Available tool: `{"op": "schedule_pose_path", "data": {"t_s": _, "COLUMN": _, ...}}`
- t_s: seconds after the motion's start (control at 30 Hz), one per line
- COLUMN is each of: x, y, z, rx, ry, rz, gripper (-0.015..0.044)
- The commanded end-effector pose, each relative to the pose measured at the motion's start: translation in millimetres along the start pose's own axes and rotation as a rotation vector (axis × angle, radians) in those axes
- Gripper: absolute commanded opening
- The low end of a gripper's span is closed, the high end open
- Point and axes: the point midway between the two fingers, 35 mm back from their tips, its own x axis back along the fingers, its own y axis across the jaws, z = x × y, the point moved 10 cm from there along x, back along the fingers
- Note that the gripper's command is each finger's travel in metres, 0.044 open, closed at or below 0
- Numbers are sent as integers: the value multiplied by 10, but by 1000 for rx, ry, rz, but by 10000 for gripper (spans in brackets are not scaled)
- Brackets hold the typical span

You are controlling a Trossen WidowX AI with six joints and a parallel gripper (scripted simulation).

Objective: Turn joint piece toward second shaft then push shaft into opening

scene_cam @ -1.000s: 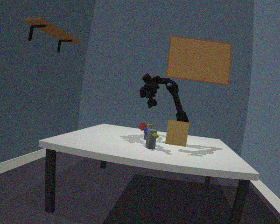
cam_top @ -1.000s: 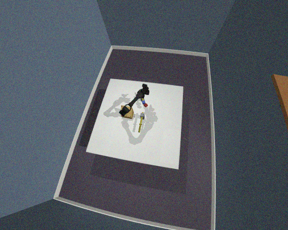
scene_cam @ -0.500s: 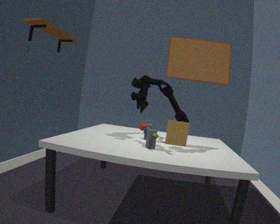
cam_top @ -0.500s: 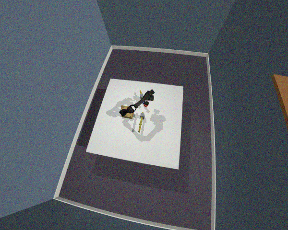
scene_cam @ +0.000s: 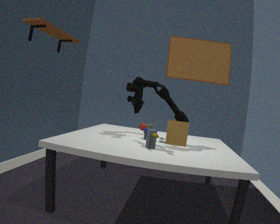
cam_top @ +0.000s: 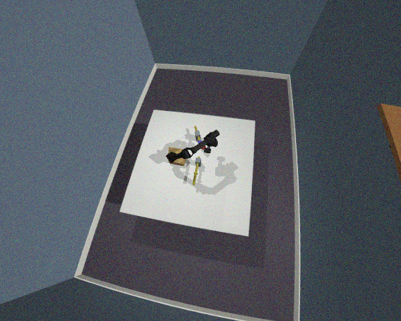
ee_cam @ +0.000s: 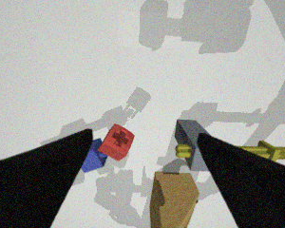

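Pincer: our gripper [cam_top: 206,150] [scene_cam: 136,112] [ee_cam: 145,136] hangs above the table, fingers pointing down and spread wide, with nothing between them.
Joint piece: we see the red square piece [cam_top: 204,148] [scene_cam: 142,126] [ee_cam: 116,142] below the pincer, untouched. Its cross-shaped opening shows to the wrist view, so it does not point straight along the second shaft.
Hinge part: the blue part [cam_top: 200,142] [scene_cam: 145,130] [ee_cam: 93,157] adjoins the red piece below the pincer, partly behind one finger in our wrist view.
Second block: this grey block [cam_top: 198,161] [scene_cam: 144,136] [ee_cam: 187,133] stands below the pincer, across a gap from the red piece.
Second shaft: the yellow shaft [cam_top: 194,176] [scene_cam: 151,125] [ee_cam: 275,152] runs through that block, its near tip apart from the red piece.
First block: we find the other grey block [cam_top: 197,134] [scene_cam: 150,142] lower than the pincer, beyond the blue part.
Arm's base: the wooden box [cam_top: 179,162] [scene_cam: 177,132] [ee_cam: 176,199] stands on the table [cam_top: 186,210] [scene_cam: 87,147] [ee_cam: 52,57], well apart from the pincer.
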Motion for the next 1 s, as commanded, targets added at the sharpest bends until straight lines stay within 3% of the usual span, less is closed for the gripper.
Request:
{"op": "schedule_pose_path", "data": {"t_s": 0.0, "x": 4, "y": 9, "z": 6, "rx": 50, "ry": -8, "rz": 11, "gripper": 440}}
{"op": "schedule_pose_path", "data": {"t_s": 0.97, "x": -120, "y": 74, "z": 61, "rx": 911, "ry": -40, "rz": 74, "gripper": 440}}
